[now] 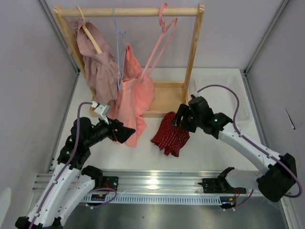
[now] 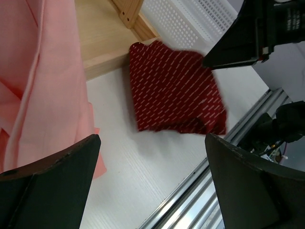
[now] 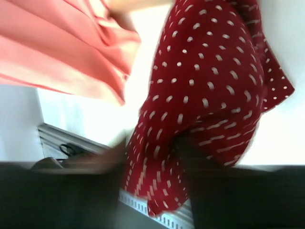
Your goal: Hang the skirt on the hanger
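I count two arms, three hangers and three garments; one wooden rack point(image 1: 133, 11) stands on the table point(image 1: 138, 160), with one white perforated tray point(image 1: 224, 95) to its right. The skirt point(image 1: 169, 136) is on the table in front of the rack base, between the two grippers. Its long axis runs from the right gripper point(image 1: 180, 121) down towards the near edge, leaning slightly left. That gripper appears to be letting go of the skirt's far edge, though my right wrist view is blurred. The left gripper point(image 1: 126, 133) has its fingers point(image 2: 52, 186) wide apart with nothing between them, just beside the salmon garment point(image 1: 136, 95). The hanger point(image 1: 158, 47) hangs bare at the rail's right end, its frame slanting down-left; the blue wire hanger point(image 1: 119, 52) carries the salmon garment; the wooden hanger point(image 1: 90, 38) carries the mauve garment point(image 1: 97, 67).
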Controlling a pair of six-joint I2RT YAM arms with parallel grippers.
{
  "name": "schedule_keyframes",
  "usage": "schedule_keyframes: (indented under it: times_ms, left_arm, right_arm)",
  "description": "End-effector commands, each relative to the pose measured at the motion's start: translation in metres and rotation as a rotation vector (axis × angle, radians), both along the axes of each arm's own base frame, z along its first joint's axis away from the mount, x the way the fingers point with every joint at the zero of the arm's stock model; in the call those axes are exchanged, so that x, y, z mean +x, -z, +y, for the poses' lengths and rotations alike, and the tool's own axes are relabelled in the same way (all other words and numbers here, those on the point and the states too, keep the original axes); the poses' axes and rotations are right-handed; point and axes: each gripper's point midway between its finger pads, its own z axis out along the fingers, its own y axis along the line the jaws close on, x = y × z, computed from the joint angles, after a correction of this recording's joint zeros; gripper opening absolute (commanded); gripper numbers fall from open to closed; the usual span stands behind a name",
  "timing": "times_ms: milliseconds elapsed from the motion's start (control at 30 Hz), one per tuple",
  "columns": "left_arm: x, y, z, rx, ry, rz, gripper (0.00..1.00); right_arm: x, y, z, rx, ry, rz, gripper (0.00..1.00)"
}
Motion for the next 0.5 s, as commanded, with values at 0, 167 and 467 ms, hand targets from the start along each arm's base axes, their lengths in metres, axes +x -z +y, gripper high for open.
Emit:
schedule_keyframes:
  times_ms: [0, 167, 467]
  left_arm:
    - [0.004, 0.008, -0.017, -0.090, 0.045, 0.078, 0.95]
    - [0.009, 0.039, -0.029, -0.080, 0.029, 0.177, 0.93]
    - [0.002, 0.082, -0.052, -0.014, 0.035, 0.254, 0.88]
  right_arm:
    - [0.004, 0.007, 0.019, 0.040, -0.068, 0.008, 0.71]
    - [0.003, 0.017, 0.007, -0.051, -0.041, 0.000, 0.88]
    - [-0.078, 0.035, 0.021, -0.110, -0.072, 0.004, 0.42]
